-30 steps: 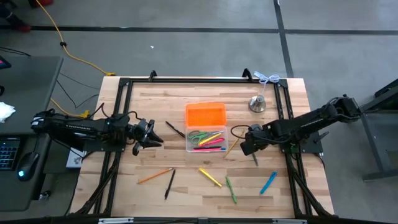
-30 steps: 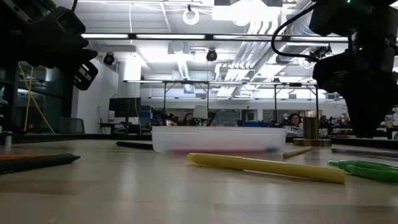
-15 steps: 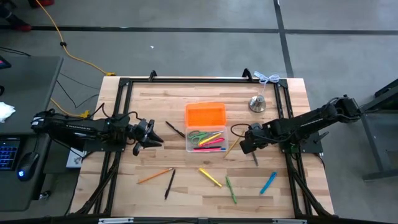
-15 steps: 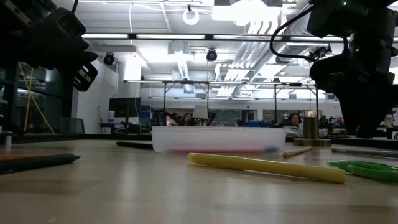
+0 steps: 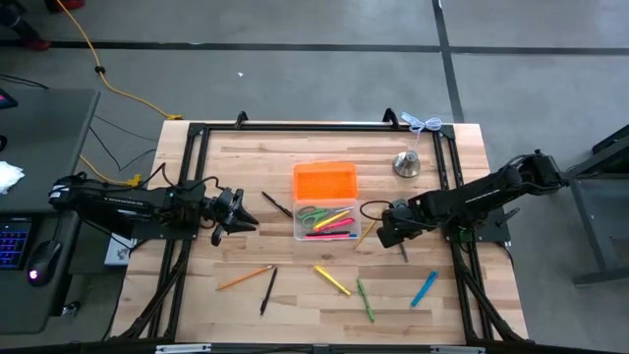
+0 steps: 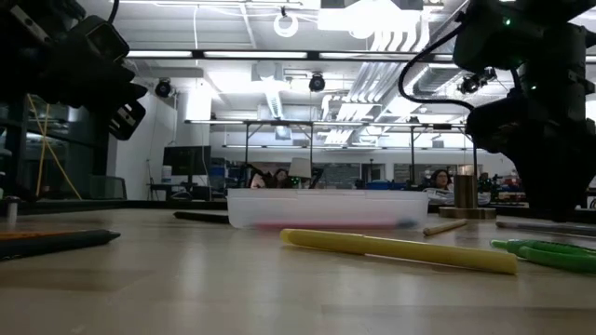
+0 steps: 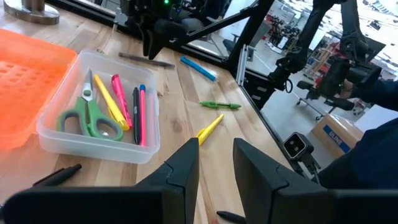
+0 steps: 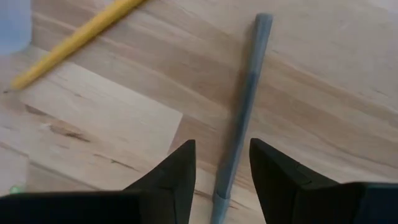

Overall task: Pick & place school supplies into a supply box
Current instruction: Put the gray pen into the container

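The supply box (image 5: 325, 222) is clear, with its orange lid (image 5: 324, 182) swung open toward the far edge. Green scissors (image 7: 90, 118) and several pens lie inside it. My right gripper (image 5: 388, 232) points down just right of the box. It is open, one finger on each side of a grey pen (image 8: 241, 118) that lies flat on the table, and does not touch it. A yellow pencil (image 8: 74, 38) lies beside it. My left gripper (image 5: 244, 212) hovers left of the box, level and open, with nothing between its fingers (image 7: 186, 163).
Loose on the near half of the table lie an orange pencil (image 5: 246, 277), a black pen (image 5: 267, 291), a yellow marker (image 5: 332, 279), a green pen (image 5: 365, 300) and a blue pen (image 5: 424, 288). Another black pen (image 5: 276, 204) lies left of the box. A silver bell (image 5: 407, 163) stands far right.
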Controlling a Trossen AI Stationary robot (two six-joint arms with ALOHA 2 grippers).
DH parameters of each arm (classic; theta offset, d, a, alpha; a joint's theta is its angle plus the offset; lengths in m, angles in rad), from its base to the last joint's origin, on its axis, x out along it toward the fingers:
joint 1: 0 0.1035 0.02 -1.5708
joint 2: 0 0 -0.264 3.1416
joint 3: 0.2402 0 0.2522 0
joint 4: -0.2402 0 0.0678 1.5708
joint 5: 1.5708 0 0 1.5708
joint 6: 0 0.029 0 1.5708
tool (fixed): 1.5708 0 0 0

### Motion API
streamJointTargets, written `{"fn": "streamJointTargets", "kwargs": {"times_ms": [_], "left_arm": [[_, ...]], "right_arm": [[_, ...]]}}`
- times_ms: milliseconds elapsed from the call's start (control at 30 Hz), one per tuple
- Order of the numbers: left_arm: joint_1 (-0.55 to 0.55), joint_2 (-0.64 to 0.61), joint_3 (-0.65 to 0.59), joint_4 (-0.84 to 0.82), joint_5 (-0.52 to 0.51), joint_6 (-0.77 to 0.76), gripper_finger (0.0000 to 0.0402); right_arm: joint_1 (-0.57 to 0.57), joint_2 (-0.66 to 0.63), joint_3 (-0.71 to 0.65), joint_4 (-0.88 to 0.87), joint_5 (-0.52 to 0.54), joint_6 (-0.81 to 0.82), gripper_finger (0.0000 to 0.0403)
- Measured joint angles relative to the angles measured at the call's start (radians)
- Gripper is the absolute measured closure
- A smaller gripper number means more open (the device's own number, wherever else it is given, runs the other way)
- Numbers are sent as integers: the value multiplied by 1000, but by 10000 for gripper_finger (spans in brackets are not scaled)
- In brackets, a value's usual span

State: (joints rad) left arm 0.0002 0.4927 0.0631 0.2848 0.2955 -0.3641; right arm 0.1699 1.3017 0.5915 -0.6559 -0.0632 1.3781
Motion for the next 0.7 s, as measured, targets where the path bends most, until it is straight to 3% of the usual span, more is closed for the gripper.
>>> {"fn": "streamJointTargets", "kwargs": {"times_ms": [500,700], "left_arm": [[0,0,0,-1,0,-4,273],[0,0,0,-7,-1,-4,273]], "right_arm": [[0,149,10,2,2,2,274],[0,153,9,-4,21,11,295]]}}
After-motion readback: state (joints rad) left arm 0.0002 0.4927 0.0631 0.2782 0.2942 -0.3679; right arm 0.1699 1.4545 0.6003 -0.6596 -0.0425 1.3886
